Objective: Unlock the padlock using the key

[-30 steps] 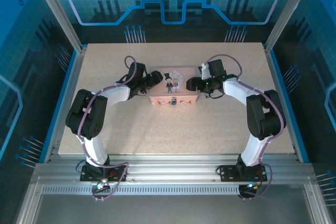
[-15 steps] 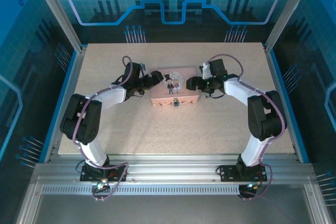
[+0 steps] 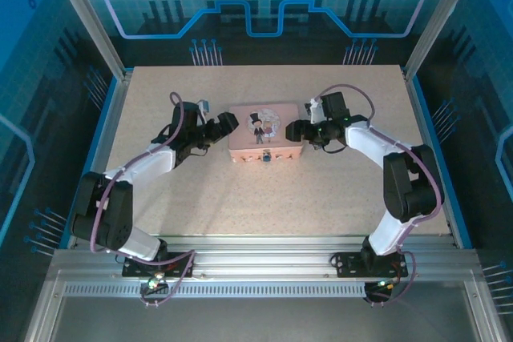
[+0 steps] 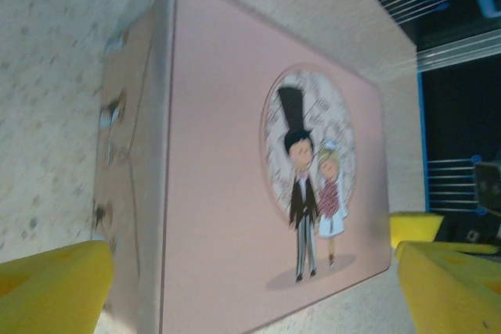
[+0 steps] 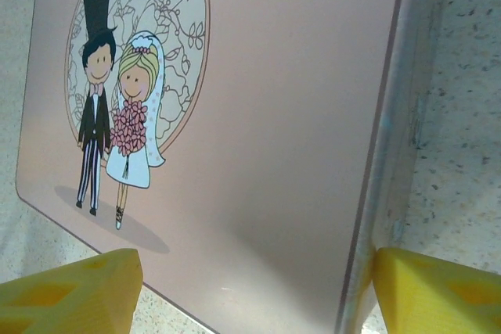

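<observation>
The pink box (image 3: 264, 130) with a cartoon couple on its lid lies mid-table. The padlock (image 3: 265, 158) is a tiny bluish speck hanging on the box's near wall. In the left wrist view that wall is blurred and the lock cannot be made out. The key is out of view. My left gripper (image 3: 227, 123) (image 4: 254, 275) is open at the box's left end, its yellow fingers (image 4: 48, 287) apart in front of the lid (image 4: 227, 193). My right gripper (image 3: 293, 129) (image 5: 258, 275) is open at the right end, and one finger (image 5: 438, 295) is close beside the box's side wall (image 5: 395, 154).
The speckled beige table (image 3: 264, 198) stretches out in front of the box. Metal frame posts (image 3: 88, 18) and blue panels enclose the table's sides and back. Both arm bases sit on the aluminium rail (image 3: 264, 266) at the near edge.
My left arm has swung its elbow out to the left and towards the near edge, drawing the gripper slightly back from the box. The right arm and the box have hardly moved.
</observation>
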`<state>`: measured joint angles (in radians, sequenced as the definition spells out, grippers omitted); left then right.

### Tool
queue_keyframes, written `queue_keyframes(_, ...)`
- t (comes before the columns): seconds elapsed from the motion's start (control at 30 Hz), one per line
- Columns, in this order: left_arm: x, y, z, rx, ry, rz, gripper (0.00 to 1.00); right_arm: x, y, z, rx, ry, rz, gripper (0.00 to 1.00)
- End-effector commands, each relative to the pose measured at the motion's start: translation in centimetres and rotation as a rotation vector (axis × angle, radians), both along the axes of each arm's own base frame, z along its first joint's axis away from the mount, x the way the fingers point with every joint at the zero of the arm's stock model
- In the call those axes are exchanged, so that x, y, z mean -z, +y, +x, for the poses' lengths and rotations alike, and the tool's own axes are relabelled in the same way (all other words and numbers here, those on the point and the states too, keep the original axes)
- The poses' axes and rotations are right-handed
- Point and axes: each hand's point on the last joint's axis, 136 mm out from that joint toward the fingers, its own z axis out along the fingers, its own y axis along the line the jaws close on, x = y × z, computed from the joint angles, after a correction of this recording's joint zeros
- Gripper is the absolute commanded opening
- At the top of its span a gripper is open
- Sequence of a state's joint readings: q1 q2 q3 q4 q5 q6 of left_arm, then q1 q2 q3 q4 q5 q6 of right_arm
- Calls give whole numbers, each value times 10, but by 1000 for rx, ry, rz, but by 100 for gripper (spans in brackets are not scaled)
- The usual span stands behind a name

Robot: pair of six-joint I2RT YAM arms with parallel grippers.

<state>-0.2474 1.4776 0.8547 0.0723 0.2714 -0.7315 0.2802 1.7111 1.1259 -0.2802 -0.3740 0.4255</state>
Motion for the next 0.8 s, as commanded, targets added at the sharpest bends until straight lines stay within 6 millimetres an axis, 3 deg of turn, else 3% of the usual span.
queue_keyframes(0.0, 1, -7, -23, 35, 30, -9, 95, -3, 10, -12, -43, 7, 5, 78)
queue_keyframes(0.1, 4, -12, -39, 55, 46, 10, 95, -8, -3, -11, -8, -6, -31, 77)
queue_keyframes(0.23, 10, -19, -63, 75, 67, 53, 94, -7, -35, -12, 93, 13, -171, 73)
queue_keyframes(0.37, 17, -28, -88, 89, 84, 72, 92, 6, -66, -17, 157, 110, -336, 69)
queue_keyframes(0.47, 20, -35, -103, 96, 95, 68, 92, 17, -80, -18, 213, 165, -356, 59)
queue_keyframes(0.63, 20, -47, -120, 111, 91, 65, 91, 35, -90, -13, 271, 228, -354, 41)
queue_keyframes(0.77, 19, -52, -127, 123, 90, 80, 91, 52, -91, -6, 294, 269, -377, 40)
